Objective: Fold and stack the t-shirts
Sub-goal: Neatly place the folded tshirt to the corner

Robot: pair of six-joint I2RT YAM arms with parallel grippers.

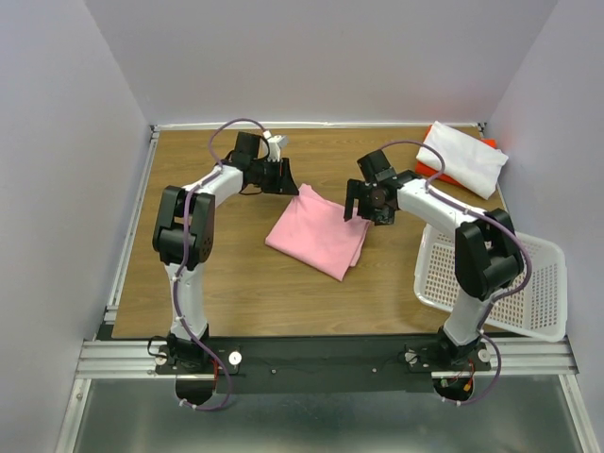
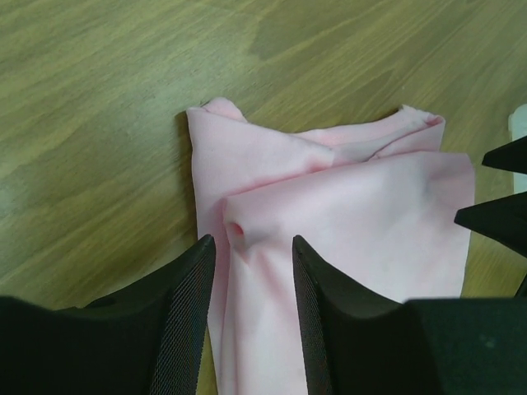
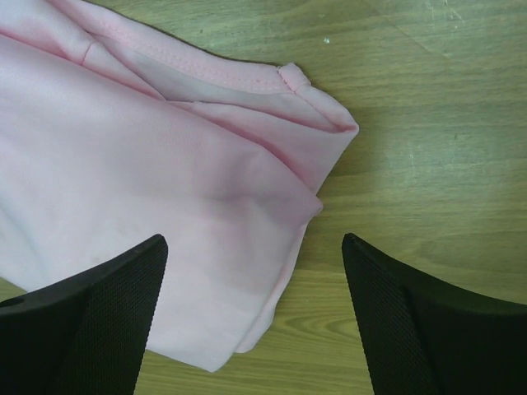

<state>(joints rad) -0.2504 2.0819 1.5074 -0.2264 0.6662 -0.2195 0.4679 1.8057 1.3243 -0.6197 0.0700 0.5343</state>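
Lying near the centre of the top view, the folded light pink cloth t-shirt (image 1: 319,234) rests flat on the brown wood-grain table (image 1: 208,283), its layers forming a rough slanted rectangle. The left arm's black two-finger gripper (image 1: 288,181) hangs at the shirt's upper-left corner. In the left wrist view its jaws stand apart, not clamped, with pink cloth (image 2: 354,214) showing in the gap (image 2: 251,243) and a small pinched dimple in the fabric just beside one fingertip. The right arm's black two-finger gripper (image 1: 363,203) sits over the shirt's upper-right edge. In the right wrist view its jaws are spread wide (image 3: 254,243), holding nothing, above the folded corner (image 3: 148,181) and the bare wood beside it.

In the upper right of the top view a folded white cloth t-shirt (image 1: 462,158) lies on top of an orange-red cloth t-shirt (image 1: 444,175), whose edges peek out beneath it. A white perforated plastic basket (image 1: 528,283) sits at the lower right, overhanging the table's edge
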